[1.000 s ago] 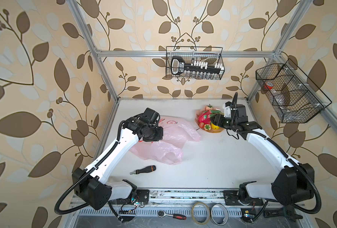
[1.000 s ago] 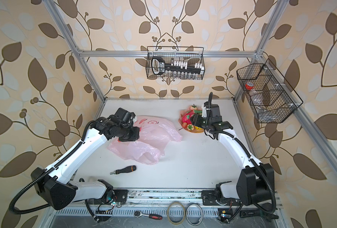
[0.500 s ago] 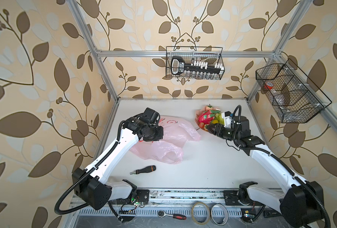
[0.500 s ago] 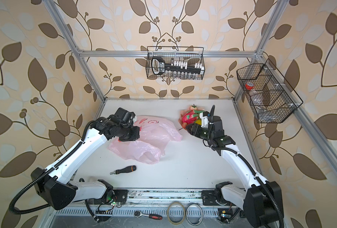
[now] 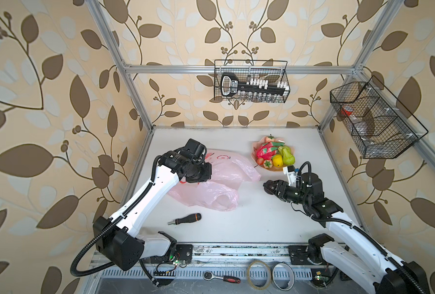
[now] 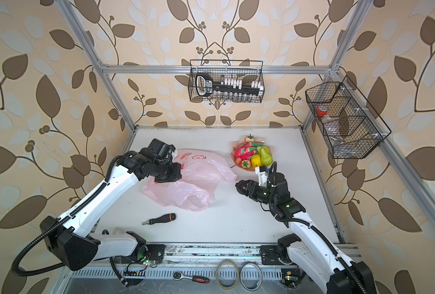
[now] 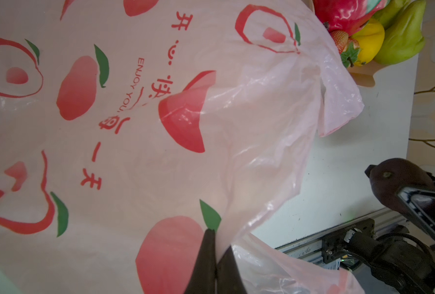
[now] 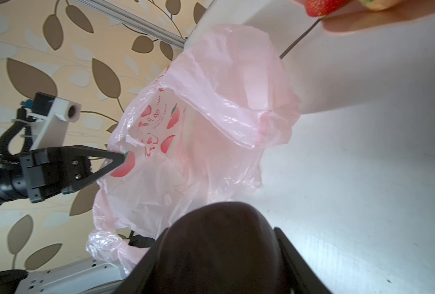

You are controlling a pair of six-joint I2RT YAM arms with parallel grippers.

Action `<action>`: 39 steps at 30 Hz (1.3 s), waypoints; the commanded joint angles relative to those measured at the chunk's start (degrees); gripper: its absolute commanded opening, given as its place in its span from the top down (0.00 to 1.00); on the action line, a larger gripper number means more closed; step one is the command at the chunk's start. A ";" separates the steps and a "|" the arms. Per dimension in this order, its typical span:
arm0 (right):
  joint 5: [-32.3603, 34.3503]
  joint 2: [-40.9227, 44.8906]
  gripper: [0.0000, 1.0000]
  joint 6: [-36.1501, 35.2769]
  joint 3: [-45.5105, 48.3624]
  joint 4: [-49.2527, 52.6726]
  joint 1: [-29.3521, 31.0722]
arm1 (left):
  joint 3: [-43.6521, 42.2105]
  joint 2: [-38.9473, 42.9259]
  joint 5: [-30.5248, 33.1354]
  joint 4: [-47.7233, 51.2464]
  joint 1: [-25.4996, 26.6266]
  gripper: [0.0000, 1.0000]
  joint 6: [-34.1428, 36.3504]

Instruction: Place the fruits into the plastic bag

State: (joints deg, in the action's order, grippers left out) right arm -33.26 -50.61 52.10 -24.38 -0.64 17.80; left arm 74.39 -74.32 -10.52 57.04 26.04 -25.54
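Observation:
The pale-pink plastic bag (image 5: 219,183) (image 6: 191,183) lies crumpled at the table's left-centre. My left gripper (image 7: 215,236) (image 8: 122,157) is shut on a fold of its rim, holding the mouth raised. My right gripper (image 5: 268,189) (image 8: 221,229) is shut on a dark purple plum (image 8: 219,254) (image 7: 394,183), just right of the bag and above the table. The other fruits sit on a peach-coloured plate (image 5: 275,169) at the back: dragon fruit (image 5: 267,150), pear (image 5: 287,156), lemon (image 5: 277,160), strawberry (image 5: 260,161) and persimmon (image 5: 268,164).
A screwdriver (image 5: 184,219) lies in front of the bag. Wire baskets hang on the back wall (image 5: 250,81) and the right wall (image 5: 374,119). Tape rolls (image 5: 259,273) and a ratchet (image 5: 221,277) lie beyond the front rail.
My right gripper has left the plate with the plum and swung forward and left toward the bag. The left gripper has kept its hold on the bag without moving.

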 commanded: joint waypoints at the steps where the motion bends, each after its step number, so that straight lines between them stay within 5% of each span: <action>1: -5.45 -2.69 0.57 7.26 2.85 -9.27 1.89 | 0.45 0.67 -2.17 -1.35 -0.20 1.00 -1.22; 20: -9.10 -20.60 0.59 20.59 1.54 -30.78 14.71 | -0.03 0.69 -5.77 -2.62 -0.20 1.00 -1.18; 39: -11.89 -41.51 0.65 22.66 -12.08 -39.18 16.02 | -0.84 1.06 -9.47 -5.97 -0.19 1.00 -1.60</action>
State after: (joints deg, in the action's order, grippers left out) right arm -43.55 -88.95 72.93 -33.01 -36.10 33.10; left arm 74.15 -74.32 -17.63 53.10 26.04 -26.09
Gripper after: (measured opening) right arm 0.563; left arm 0.055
